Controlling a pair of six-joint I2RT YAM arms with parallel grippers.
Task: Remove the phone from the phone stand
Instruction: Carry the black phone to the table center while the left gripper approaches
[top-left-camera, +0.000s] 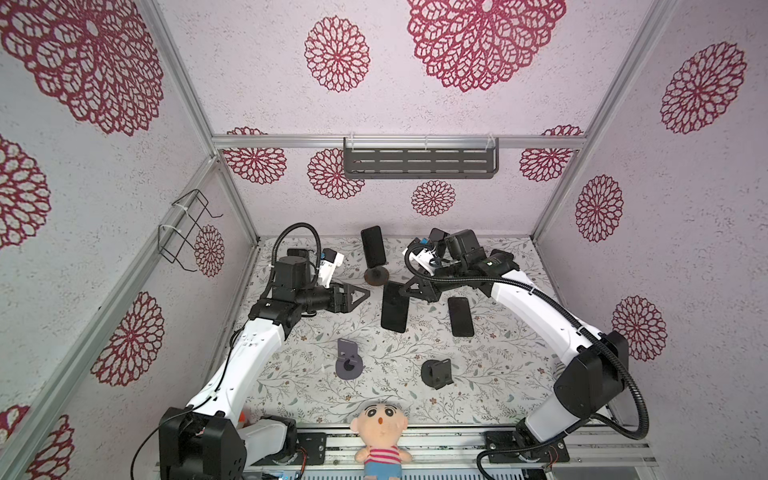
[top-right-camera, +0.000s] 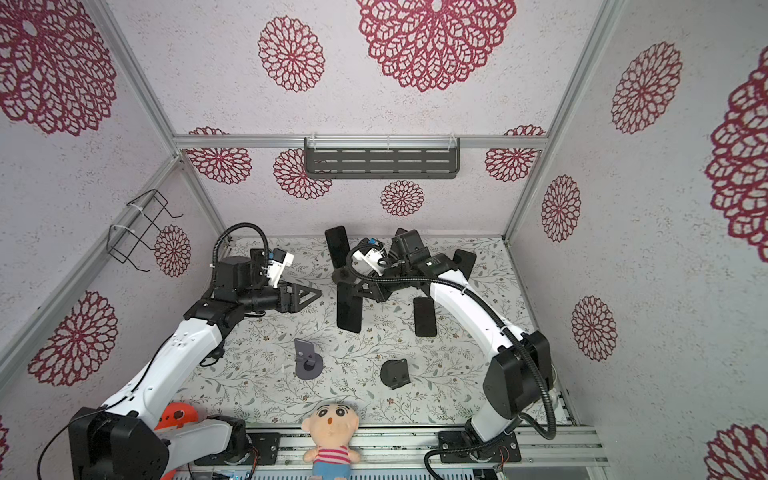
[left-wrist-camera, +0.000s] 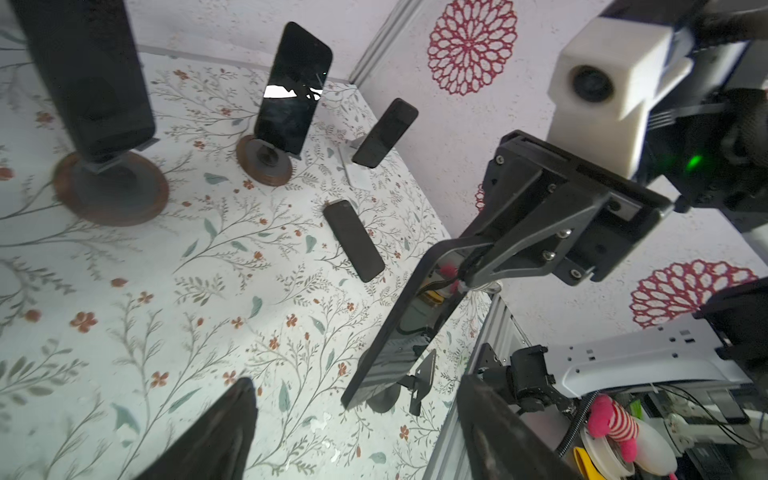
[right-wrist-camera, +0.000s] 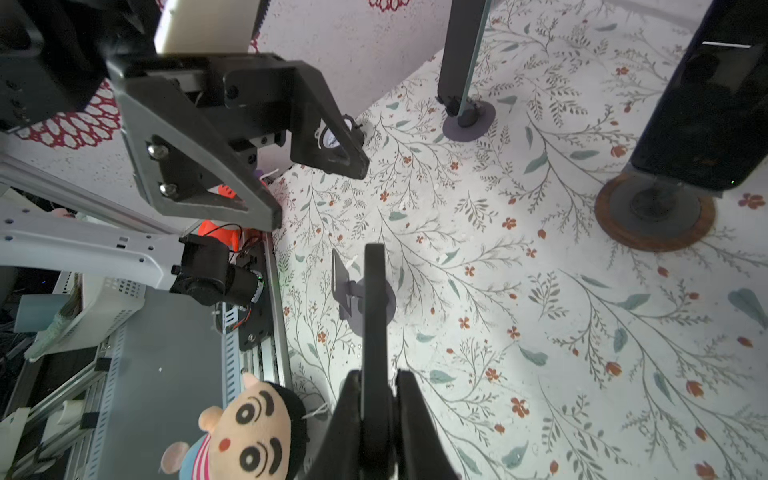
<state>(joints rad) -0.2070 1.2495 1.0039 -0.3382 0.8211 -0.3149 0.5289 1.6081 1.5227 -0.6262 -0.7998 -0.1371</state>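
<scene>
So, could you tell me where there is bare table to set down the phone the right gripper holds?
Bare: the patch between the flat phone, grey stand and black stand; also between the black stand and right arm. The strip before the doll is narrow. Crowded: the back middle, around the standing phone, left gripper, right gripper and held phone.

Table (top-left-camera: 291, 395): free gap between left tool (top-left-camera: 365, 296) and gripped phone (top-left-camera: 394, 309). Obstacles: grey stand (top-left-camera: 348, 361) and black stand (top-left-camera: 437, 372) near; flat phone (top-left-camera: 460, 316) right.
</scene>
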